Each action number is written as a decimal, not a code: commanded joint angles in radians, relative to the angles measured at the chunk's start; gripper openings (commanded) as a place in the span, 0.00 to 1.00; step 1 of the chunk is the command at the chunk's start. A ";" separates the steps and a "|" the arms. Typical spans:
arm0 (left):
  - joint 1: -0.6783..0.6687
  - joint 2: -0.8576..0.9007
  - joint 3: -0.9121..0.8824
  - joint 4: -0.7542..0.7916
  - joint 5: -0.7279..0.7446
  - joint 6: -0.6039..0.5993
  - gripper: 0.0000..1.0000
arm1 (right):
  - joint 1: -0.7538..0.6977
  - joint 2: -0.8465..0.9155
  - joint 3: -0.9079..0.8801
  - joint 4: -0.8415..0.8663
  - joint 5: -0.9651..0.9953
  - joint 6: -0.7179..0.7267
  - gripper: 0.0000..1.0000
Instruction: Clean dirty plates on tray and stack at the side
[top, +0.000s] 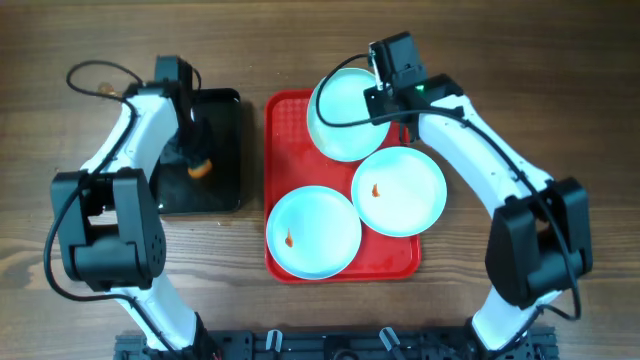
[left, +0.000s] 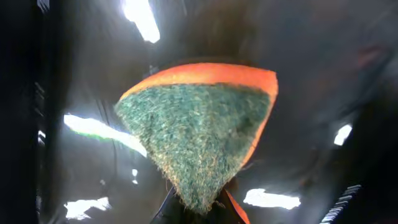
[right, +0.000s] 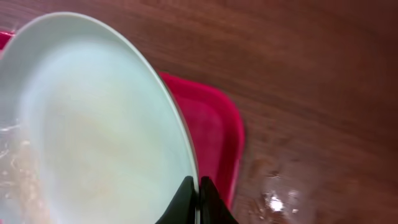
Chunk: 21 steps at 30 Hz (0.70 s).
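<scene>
A red tray (top: 285, 130) holds three pale blue plates. The front left plate (top: 313, 232) and the right plate (top: 399, 190) each bear a small orange stain. My right gripper (top: 385, 92) is shut on the rim of the back plate (top: 345, 115) and holds it tilted up; the right wrist view shows its fingers (right: 198, 202) pinching that plate's (right: 93, 124) edge above the tray (right: 214, 137). My left gripper (top: 197, 160) is over the black tray (top: 215, 180), shut on a green and orange sponge (left: 199, 137).
The black tray lies left of the red tray on the wooden table (top: 500, 60). Both arm bases stand at the table's front edge.
</scene>
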 joint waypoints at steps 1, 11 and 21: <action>0.008 -0.011 -0.045 0.016 -0.010 0.032 0.05 | 0.119 -0.049 -0.003 -0.021 0.285 -0.083 0.04; 0.008 -0.011 -0.045 0.020 -0.010 0.031 1.00 | 0.352 -0.070 -0.003 -0.014 0.743 -0.106 0.04; 0.008 -0.011 -0.045 0.020 -0.010 0.031 1.00 | 0.362 -0.235 -0.003 -0.018 0.717 -0.141 0.04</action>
